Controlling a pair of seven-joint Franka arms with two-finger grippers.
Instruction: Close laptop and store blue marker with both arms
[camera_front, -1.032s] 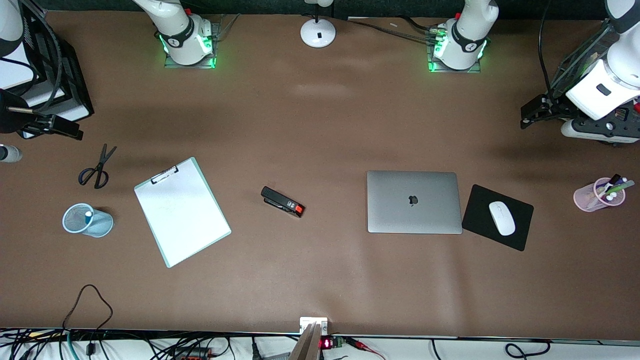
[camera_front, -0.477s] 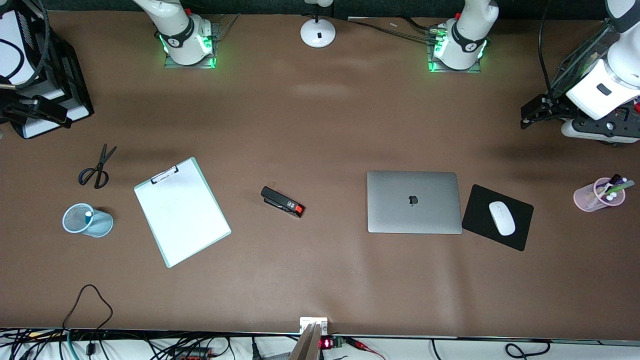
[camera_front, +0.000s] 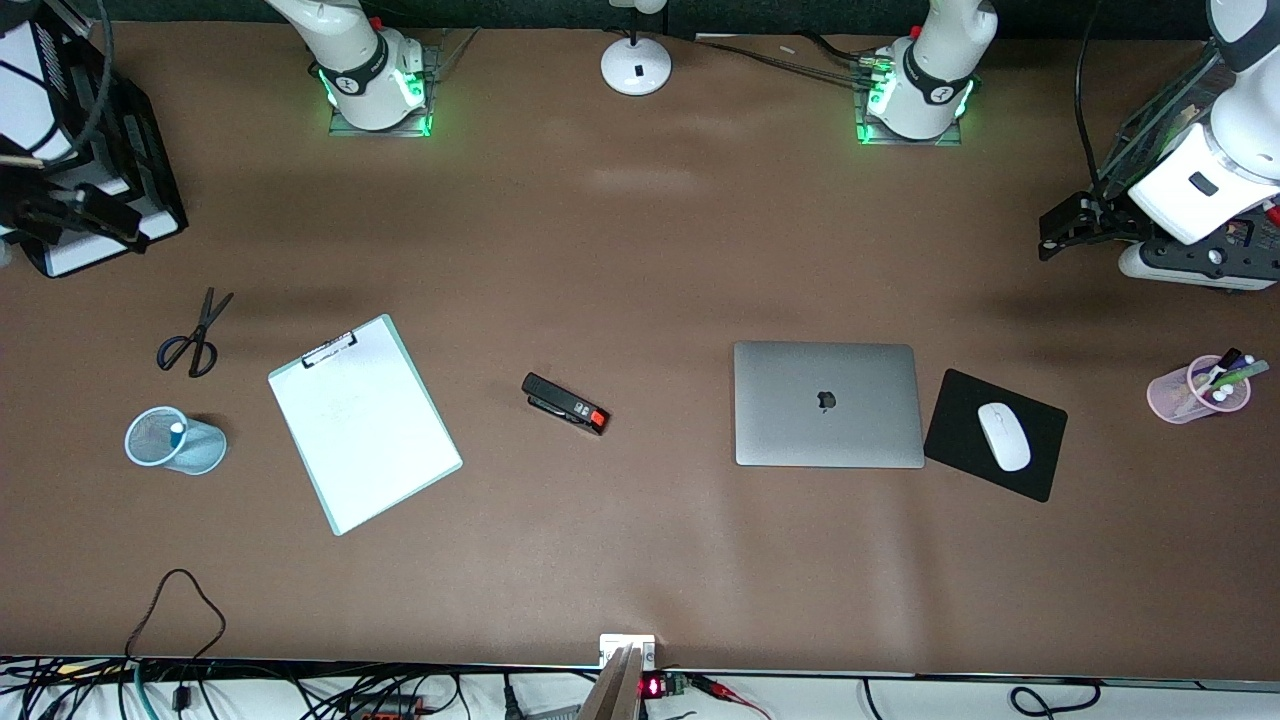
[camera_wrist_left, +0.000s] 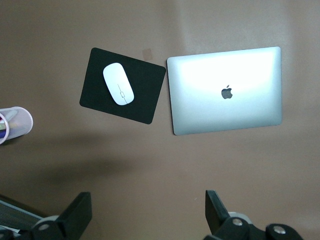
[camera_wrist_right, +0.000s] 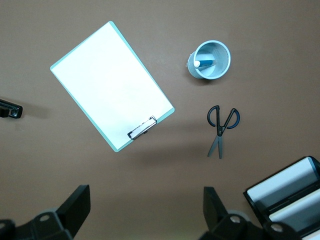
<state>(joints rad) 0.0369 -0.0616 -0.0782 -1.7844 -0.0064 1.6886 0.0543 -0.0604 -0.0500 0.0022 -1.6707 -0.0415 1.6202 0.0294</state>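
- Right hand (camera_front: 60, 215) first on my front feed: it hangs high over the right arm's end of the bench (camera_front: 640, 560), above a black tray (camera_wrist_right: 287, 192) with white compartments; on its wrist feed I see both fingers (camera_wrist_right: 75, 207) spread wide apart with nothing between them.
- Scissors (camera_front: 195, 335) with black handles lie flat near that end, and nearer to my front camera than them stands a light-blue mesh cup (camera_front: 175, 440).
- Blue marker (camera_front: 177, 428) stands inside that cup, its pale tip showing just inside the rim; I see it there on the right wrist feed too.
- White clipboard (camera_front: 362, 425) with a teal edge lies beside the cup, toward the middle of the bench, turned at an angle.
- Black stapler (camera_front: 565, 403) with a red end sits in the middle, well apart from everything.
- Laptop (camera_front: 828, 404) lies flat and shut, lid up, apple logo showing.
- Black mouse pad (camera_front: 960, 415) lies just beside the laptop, with a white mouse (camera_front: 1003, 436) on it.
- Pink cup (camera_front: 1195, 392) of pens stands near the left arm's end.
- Left hand (camera_front: 1075, 225) hangs high over that end; I see its fingers (camera_wrist_left: 217, 212) wide apart and holding nothing.
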